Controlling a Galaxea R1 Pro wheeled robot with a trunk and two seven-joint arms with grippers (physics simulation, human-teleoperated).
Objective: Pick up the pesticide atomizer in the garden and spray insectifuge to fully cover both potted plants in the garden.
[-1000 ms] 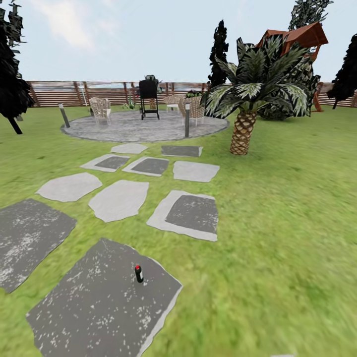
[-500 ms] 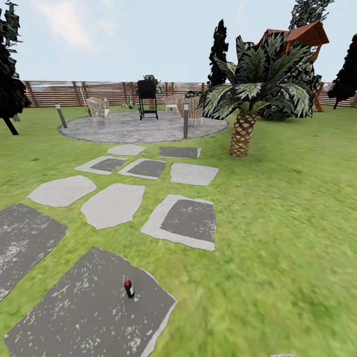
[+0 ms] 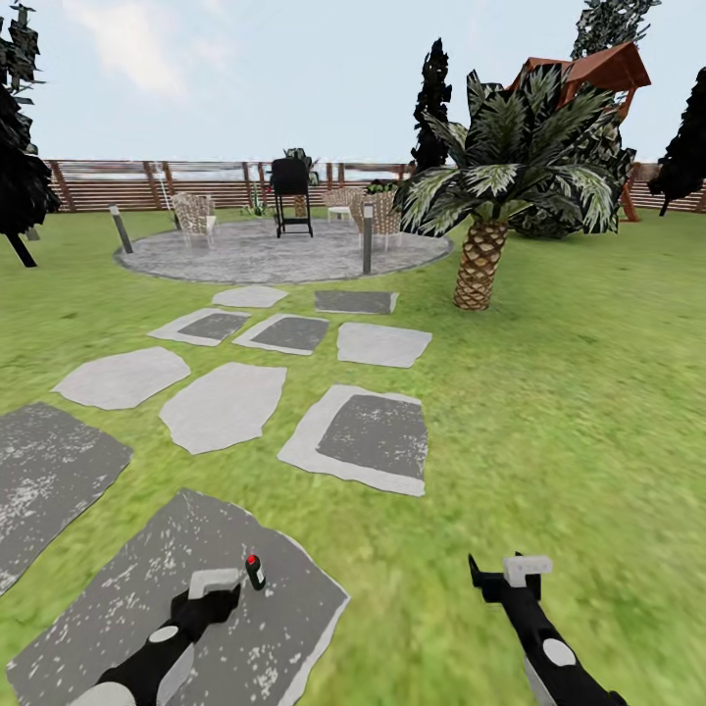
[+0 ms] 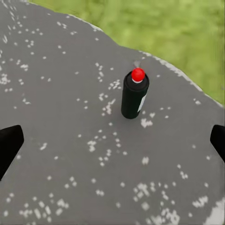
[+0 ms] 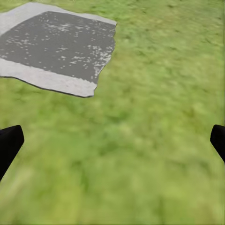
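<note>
The pesticide atomizer (image 3: 255,572) is a small dark bottle with a red cap. It stands upright on a dark speckled stepping stone (image 3: 147,598) in the garden lawn (image 3: 569,392). My left gripper (image 3: 227,591) is open just short of the bottle, apart from it. In the left wrist view the atomizer (image 4: 134,96) stands ahead of the open left gripper (image 4: 112,143), whose fingertips (image 4: 9,145) show at the frame's edges. My right gripper (image 3: 502,577) hangs open over grass, and the right wrist view shows it (image 5: 112,140) holding nothing. I can make out the potted plants on the patio, small at this distance.
A path of grey stepping stones (image 3: 368,436) leads to a round paved patio (image 3: 275,250) with woven chairs (image 3: 196,216), a black grill (image 3: 291,194) and short posts (image 3: 368,238). A palm-like plant (image 3: 485,211) stands to the right. A wooden slat fence (image 3: 118,184) closes the back.
The view first moved forward, bringing the bottle lower and nearer. Since half a second ago both arms have risen into view, the left gripper beside the bottle. The bottle has not moved.
</note>
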